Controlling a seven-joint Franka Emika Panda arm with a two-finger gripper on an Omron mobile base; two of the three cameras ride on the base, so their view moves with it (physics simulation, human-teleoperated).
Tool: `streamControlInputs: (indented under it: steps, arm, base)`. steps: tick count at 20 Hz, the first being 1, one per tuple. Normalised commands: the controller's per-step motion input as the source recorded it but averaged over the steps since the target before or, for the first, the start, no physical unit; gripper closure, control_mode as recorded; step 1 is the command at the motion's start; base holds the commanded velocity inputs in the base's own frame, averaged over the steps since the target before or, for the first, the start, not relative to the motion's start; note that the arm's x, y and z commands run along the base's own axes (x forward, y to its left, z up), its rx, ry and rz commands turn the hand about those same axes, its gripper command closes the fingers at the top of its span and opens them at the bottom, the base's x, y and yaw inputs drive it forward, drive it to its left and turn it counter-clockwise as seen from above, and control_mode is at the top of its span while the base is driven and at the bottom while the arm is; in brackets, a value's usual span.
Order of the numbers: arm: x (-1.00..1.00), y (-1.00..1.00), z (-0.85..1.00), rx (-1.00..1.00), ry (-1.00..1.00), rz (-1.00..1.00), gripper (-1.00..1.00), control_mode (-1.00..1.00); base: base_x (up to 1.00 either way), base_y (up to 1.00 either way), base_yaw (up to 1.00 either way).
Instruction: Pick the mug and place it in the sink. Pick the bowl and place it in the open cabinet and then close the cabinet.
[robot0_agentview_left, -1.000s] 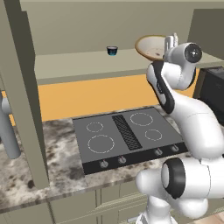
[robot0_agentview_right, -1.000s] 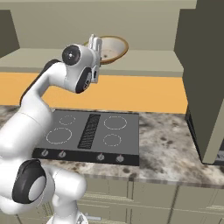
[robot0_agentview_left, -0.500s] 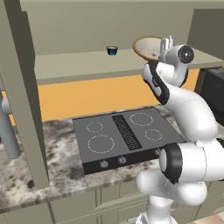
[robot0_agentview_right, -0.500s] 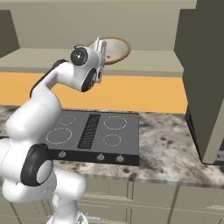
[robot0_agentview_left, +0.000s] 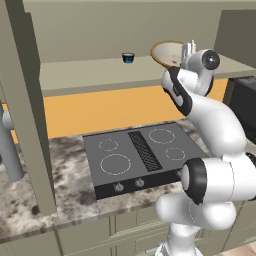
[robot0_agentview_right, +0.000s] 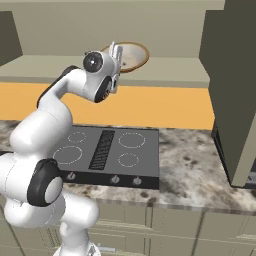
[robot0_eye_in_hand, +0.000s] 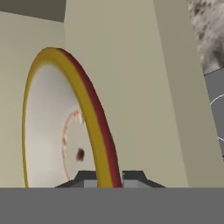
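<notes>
Bowl (robot0_agentview_left: 166, 53) rim is pinched in my nearly shut jaws (robot0_eye_in_hand: 109, 177) over the cabinet (robot0_agentview_right: 165, 65) shelf, not yet released; setting it down and closing the doors remain.

A smooth, glazed-looking finish is being shown by the bowl (robot0_eye_in_hand: 57, 131); the counter (robot0_agentview_right: 195, 175) is being rendered as speckled, perhaps polished stone, the cabinet (robot0_agentview_left: 75, 75) as matt.
</notes>
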Motion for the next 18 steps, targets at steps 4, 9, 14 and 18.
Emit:
streamControlInputs:
  steps: [4,9,14,18]
  arm:
    - [0.02,-0.02,0.0,0.0,0.0,0.0,-1.0,-1.0]
    - [-0.03,0.0,0.05,0.0,-0.1,0.0,-1.0,-1.0]
    - [-0.49,-0.05,0.06,0.0,-0.03,0.0,-1.0,-1.0]
    - [-1.0,-0.08,0.05,0.01,0.02,0.0,-1.0,-1.0]
  base:
    - [0.0,0.0,0.0]
    - [0.0,0.0,0.0]
    - [0.0,0.0,0.0]
    - [0.0,0.0,0.0]
